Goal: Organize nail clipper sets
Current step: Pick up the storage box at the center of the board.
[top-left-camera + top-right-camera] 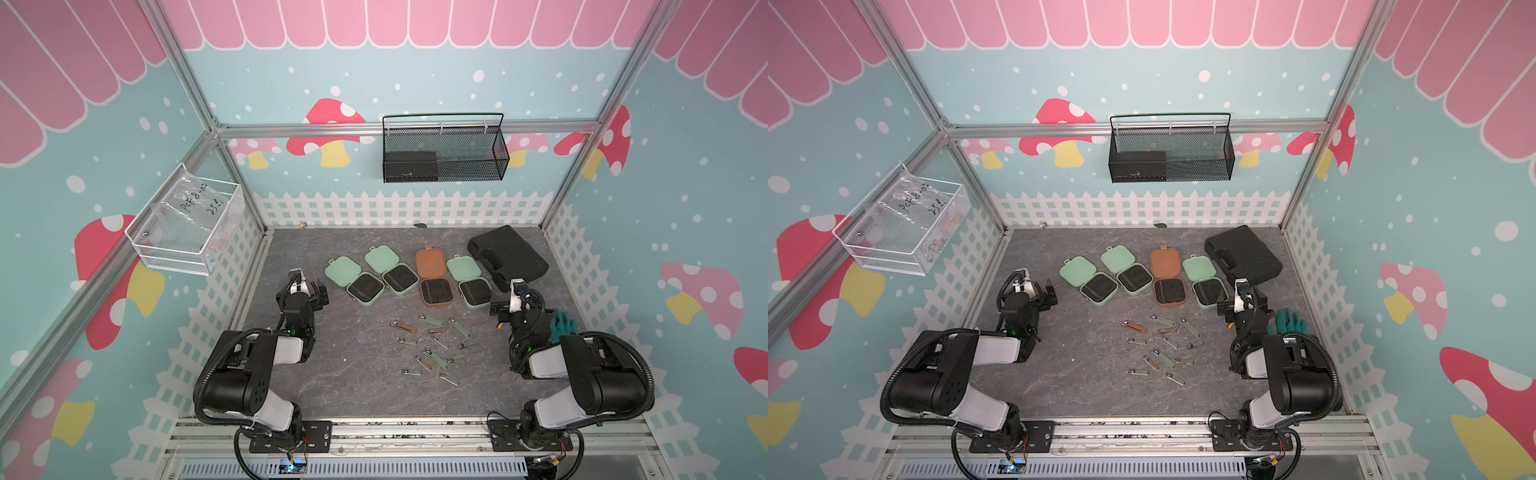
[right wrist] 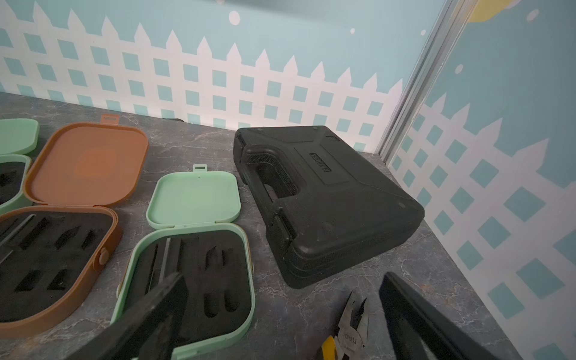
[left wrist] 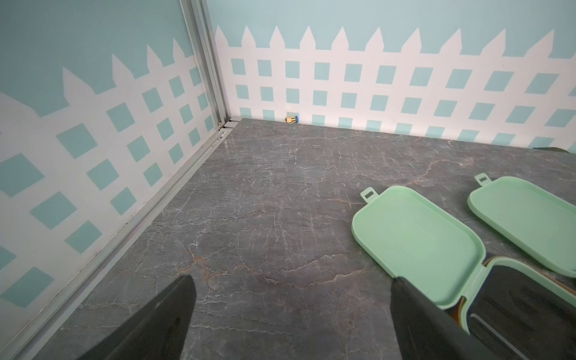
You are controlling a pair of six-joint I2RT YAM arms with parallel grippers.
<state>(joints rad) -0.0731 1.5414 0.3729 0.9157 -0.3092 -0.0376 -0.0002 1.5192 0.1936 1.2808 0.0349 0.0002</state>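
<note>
Four open clipper cases [image 1: 381, 258] lie beyond the scattered metal clippers [image 1: 435, 358], so the left gripper [image 3: 293, 280] or right gripper [image 2: 282, 277], both spread wide and empty, should drop squarely over one isolated clipper, pinching its narrow sides.

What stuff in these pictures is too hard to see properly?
- Both top views: the dark box inside the black wire basket; the mesh hides what it is.
- Right wrist view: the pliers; the bottom edge cuts off the handles.
- Both top views: the teal thing; the right arm covers most of it.
- Both top views: the loose clippers; too small to tell the kinds apart.
</note>
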